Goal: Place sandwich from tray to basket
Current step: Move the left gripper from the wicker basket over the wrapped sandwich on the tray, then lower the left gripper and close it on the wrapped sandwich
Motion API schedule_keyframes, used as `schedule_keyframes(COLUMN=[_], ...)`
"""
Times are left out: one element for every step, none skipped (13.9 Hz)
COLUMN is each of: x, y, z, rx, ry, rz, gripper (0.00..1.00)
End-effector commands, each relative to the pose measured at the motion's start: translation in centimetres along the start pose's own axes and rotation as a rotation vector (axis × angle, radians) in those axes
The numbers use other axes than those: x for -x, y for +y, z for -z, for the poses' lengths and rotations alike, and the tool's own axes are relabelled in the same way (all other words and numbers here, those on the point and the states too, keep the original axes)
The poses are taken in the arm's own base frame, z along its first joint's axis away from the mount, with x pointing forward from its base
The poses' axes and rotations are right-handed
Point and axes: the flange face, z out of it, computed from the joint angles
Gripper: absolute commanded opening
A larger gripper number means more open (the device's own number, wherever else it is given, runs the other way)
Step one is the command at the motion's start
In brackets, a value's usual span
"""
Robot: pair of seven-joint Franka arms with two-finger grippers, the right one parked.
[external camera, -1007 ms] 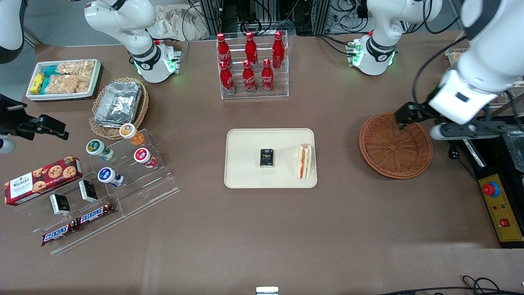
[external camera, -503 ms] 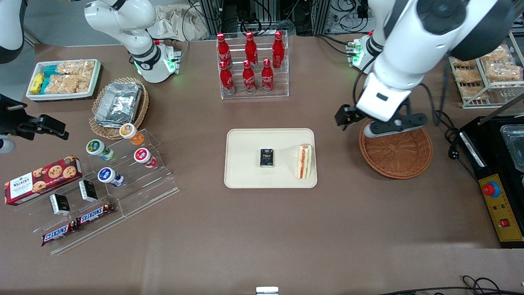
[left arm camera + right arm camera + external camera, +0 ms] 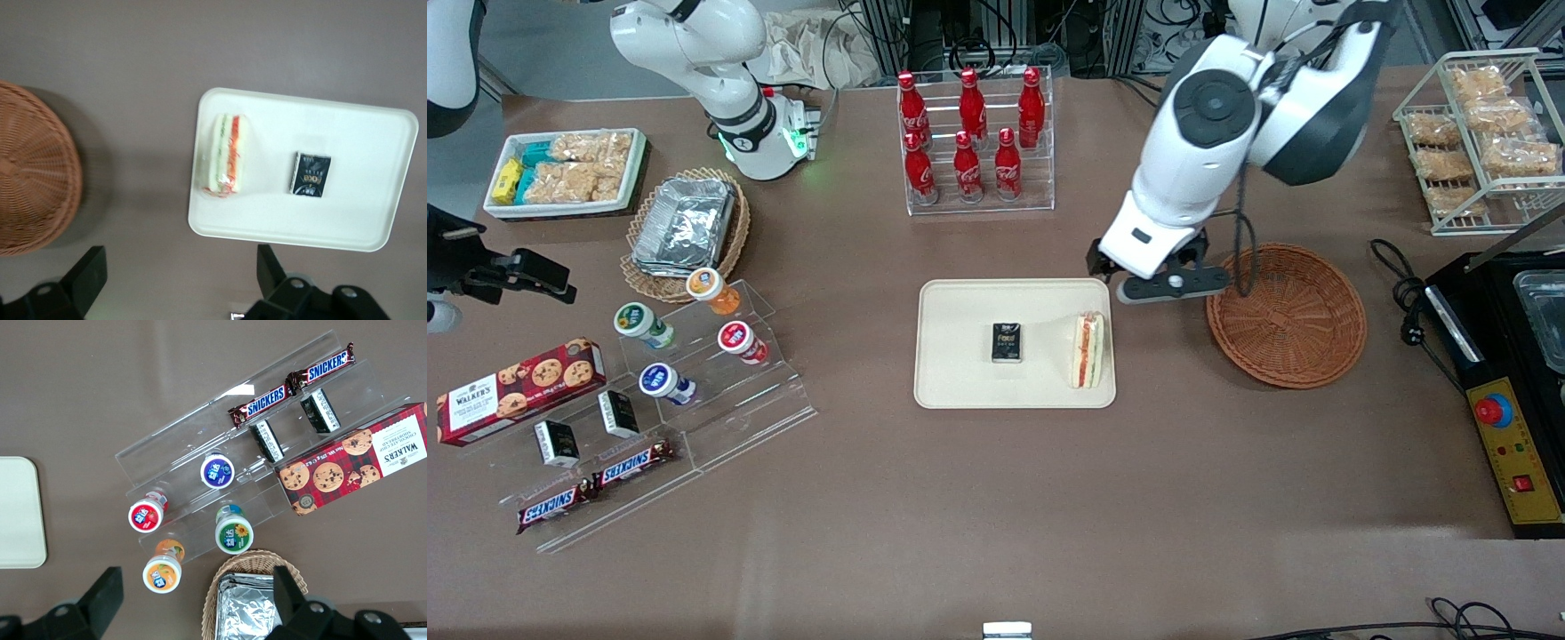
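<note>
Fingers (image 3: 87,280) of the left arm's gripper (image 3: 1169,280) are wide open, tips well apart, w/ just tabletop (image 3: 160,280) showing btwn them in the wrist view. Gripper's above the table, near the tray corner, btwn tray (image 3: 960,378) and brown basket (image 3: 1289,329), and farther from the front cam than the sandwich; exact height's hard to judge from these angles. Sandwich (image 3: 1088,351) is on the tray, at its end toward the working arm: pale bread w/ green and orange-red filling lines. Small black box (image 3: 1007,342) lies on the same tray, apart from it, toward the parked arm's end. Brown basket, round and woven, is apart from the tray, toward the working arm's end, w/ a cable loop (image 3: 1246,267) hanging over it in the front view. Farther from the front cam than the tray: clear rack (image 3: 978,200) w/ red bottles (image 3: 1008,164). Toward the parked arm's end: clear stepped stand (image 3: 729,436) w/ lidded jars (image 3: 667,384), choc bars (image 3: 556,507) and a red cookie box (image 3: 520,391); beside it, a straw basket (image 3: 740,222) holding a foil pkg (image 3: 685,227).
</note>
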Motion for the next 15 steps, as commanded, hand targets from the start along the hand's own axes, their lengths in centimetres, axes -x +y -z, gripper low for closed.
schedule_keyframes(x=[2.3, 2.9, 3.0, 2.8, 2.5, 2.1, 2.3, 2.3, 2.2, 2.2, 2.1, 2.0, 2.0, 1.8, 1.7], y=[1.0, 1.1, 1.0, 1.1, 1.5, 1.9, 2.7, 3.1, 3.1, 3.2, 3.2, 3.2, 3.3, 3.4, 3.7], z=[-4.7, -6.3, -7.4, -8.4, -9.6, -11.0, -12.4, -13.7, -14.7, -15.6, -16.5, -17.4, -18.0, -18.5, -19.5], rx=[0.005, -0.006, -0.015, -0.025, -0.029, -0.026, -0.023, -0.031, -0.039, -0.046, -0.049, -0.056, -0.058, -0.054, -0.049], ry=[0.022, 0.011, 0.009, 0.013, 0.013, 0.023, 0.031, 0.029, 0.023, 0.019, 0.018, 0.014, 0.013, 0.020, 0.029], rz=[-0.034, -0.048, -0.053, -0.056, -0.056, -0.055, -0.059, -0.063, -0.063, -0.065, -0.068, -0.069, -0.070, -0.070, -0.068], gripper=[1.00, 1.00, 1.00, 1.00, 1.00, 1.00, 1.00, 1.00, 1.00, 1.00, 1.00, 1.00, 1.00, 1.00, 1.00])
